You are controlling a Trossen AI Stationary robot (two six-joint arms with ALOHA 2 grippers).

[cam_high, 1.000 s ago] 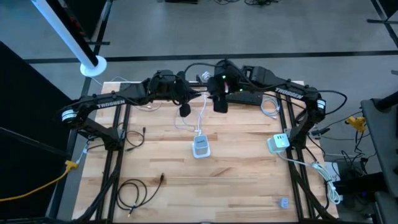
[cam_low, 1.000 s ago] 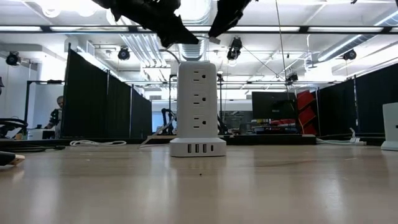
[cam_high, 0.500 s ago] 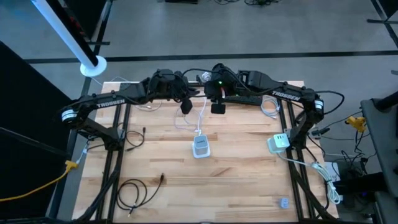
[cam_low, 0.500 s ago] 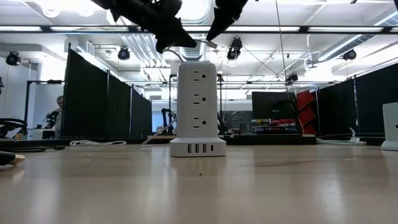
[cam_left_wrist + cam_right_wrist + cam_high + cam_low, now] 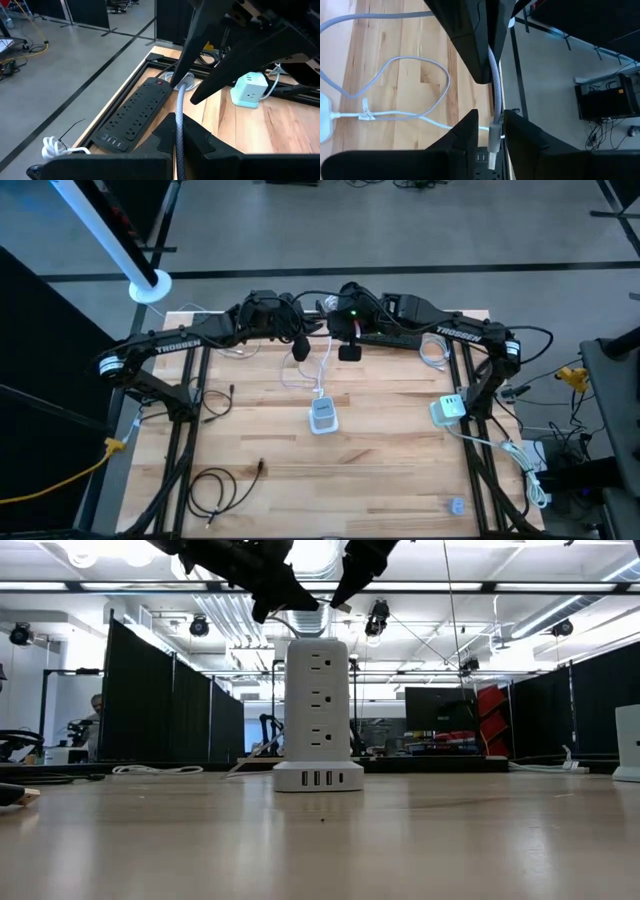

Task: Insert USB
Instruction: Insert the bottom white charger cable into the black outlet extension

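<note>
Both grippers (image 5: 490,137) on braided cable (image 5: 178,125)

A coiled black cable (image 5: 215,485) and a yellow cable (image 5: 60,472) lie near the table's left edge.

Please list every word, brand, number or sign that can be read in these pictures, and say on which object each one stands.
"TROSSEN": white letters on the left arm, high view.
"TROSSEN": white letters on the right arm, high view, too small to read with certainty.
Power tower, black power strip, small white charger: no readable text.
Nothing else can be read.
</note>
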